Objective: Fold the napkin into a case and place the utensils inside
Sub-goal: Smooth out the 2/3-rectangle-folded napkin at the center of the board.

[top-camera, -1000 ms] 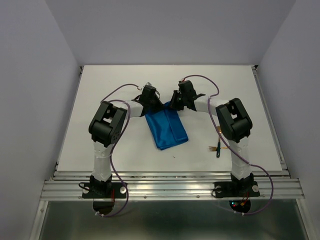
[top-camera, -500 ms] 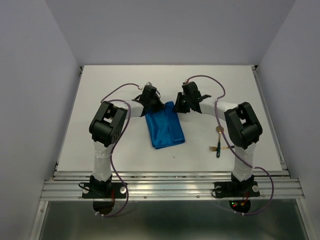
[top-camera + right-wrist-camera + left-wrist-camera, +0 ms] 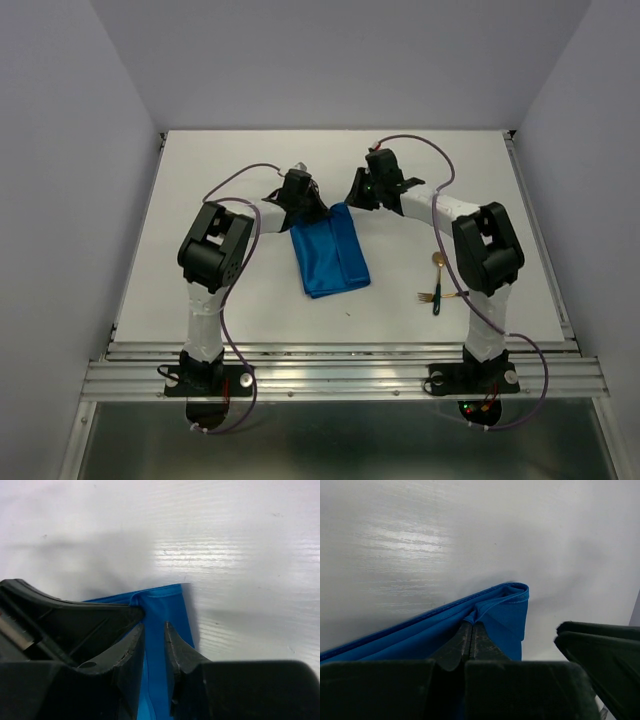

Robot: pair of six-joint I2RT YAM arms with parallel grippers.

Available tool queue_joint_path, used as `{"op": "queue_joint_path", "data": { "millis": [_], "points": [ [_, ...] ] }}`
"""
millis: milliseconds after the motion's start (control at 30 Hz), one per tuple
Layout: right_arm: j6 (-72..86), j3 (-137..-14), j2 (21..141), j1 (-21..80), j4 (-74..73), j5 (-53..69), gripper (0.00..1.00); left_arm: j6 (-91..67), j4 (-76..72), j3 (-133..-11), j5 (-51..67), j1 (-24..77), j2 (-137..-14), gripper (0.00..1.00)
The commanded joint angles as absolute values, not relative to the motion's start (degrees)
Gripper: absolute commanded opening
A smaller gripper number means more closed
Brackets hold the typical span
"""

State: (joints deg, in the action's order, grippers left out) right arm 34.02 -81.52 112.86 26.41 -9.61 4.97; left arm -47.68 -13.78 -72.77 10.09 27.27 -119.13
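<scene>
My left fingers [image 3: 464, 639] pinch a corner of the folded royal-blue soft cloth napkin [image 3: 506, 615], right fingers [image 3: 132, 647] slightly spread just beside them; best to tension gently, keeping edges aligned.

1. the far end of the napkin [image 3: 330, 258] is crowded. the left pincer [image 3: 471, 630] is clamped on its far edge, and the right pincer [image 3: 154, 630] sits just beside it at the corner with its jaws slightly apart. there's barely a gap between the two.
2. the napkin's near end is uncovered, so you can reach it from the front between the arms.
3. the spoon [image 3: 438, 261] and fork [image 3: 431, 297] lie close against the right arm [image 3: 488, 250], which blocks that side. their left side is open.
4. the counter [image 3: 200, 290] is bare on the left and along the far strip.
5. walls [image 3: 70, 200] hem in the left, right and back.
</scene>
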Motion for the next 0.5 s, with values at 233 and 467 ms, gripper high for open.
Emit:
{"op": "queue_joint_path", "data": {
  "millis": [233, 467],
  "points": [
    [33.2, -70.8, 105.7, 25.9, -8.3, 5.6, 0.34, -43.5, -15.5, -73.3, 14.8, 26.2, -117.2, 0.0],
    [33.7, -62.9, 102.1, 25.9, -6.9, 8.2, 0.44, -41.2, -13.2, -73.1, 13.9, 25.4, -116.4, 0.0]
  ]
}}
